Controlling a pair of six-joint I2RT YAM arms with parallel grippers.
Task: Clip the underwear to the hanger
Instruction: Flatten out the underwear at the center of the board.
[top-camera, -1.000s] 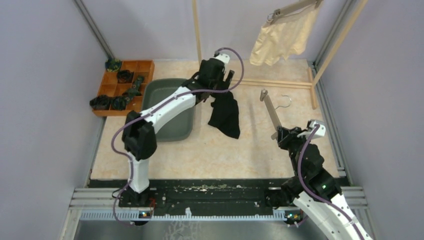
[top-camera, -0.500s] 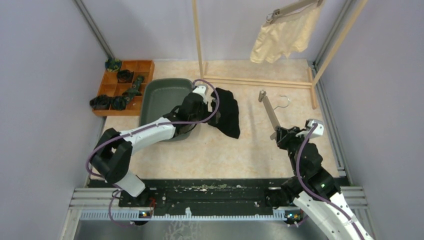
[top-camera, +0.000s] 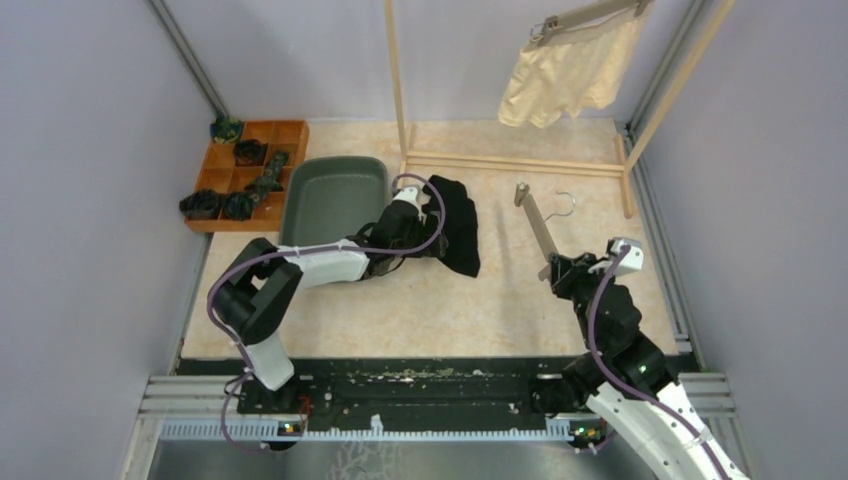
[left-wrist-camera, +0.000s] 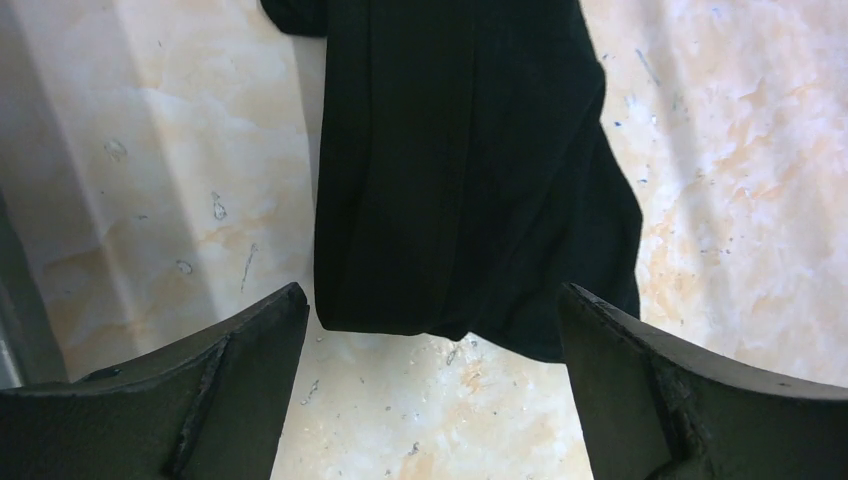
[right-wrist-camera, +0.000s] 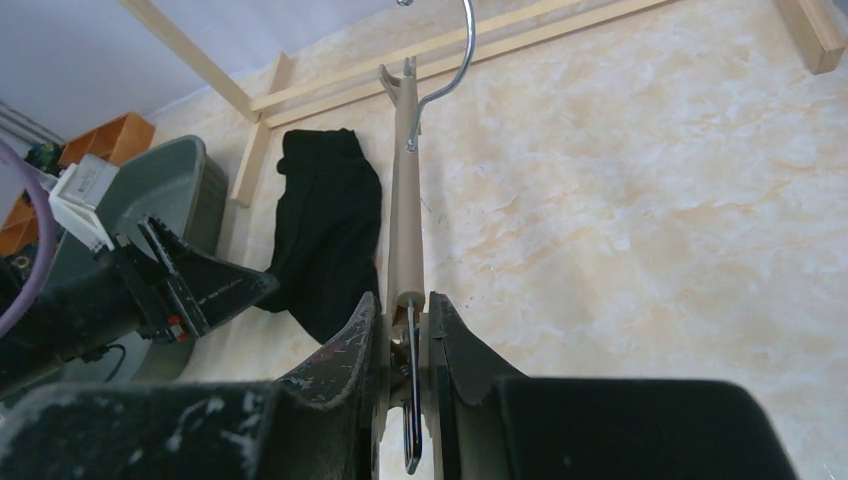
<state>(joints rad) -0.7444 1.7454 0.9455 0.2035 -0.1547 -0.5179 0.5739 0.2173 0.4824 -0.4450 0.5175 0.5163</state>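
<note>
The black underwear (top-camera: 460, 225) lies crumpled on the table, also in the left wrist view (left-wrist-camera: 460, 170) and the right wrist view (right-wrist-camera: 330, 220). My left gripper (top-camera: 432, 238) hangs low at its near-left edge, open (left-wrist-camera: 432, 302), the cloth's hem just beyond the fingertips and nothing between them. My right gripper (top-camera: 557, 268) is shut (right-wrist-camera: 405, 305) on the clip end of a wooden hanger (top-camera: 535, 225), whose bar (right-wrist-camera: 405, 200) points away with its metal hook in the middle. The cream underwear (top-camera: 565, 70) hangs from another hanger on the rack.
A dark green bin (top-camera: 335, 195) sits left of the black underwear. An orange compartment tray (top-camera: 245, 170) with dark bundled cloths stands at the far left. The wooden rack's post (top-camera: 397, 80) and base bar (top-camera: 520, 165) cross the back.
My left arm has dropped from high near the rack post down to the table, open beside the black underwear, which still lies where it was. The right arm has held still.
</note>
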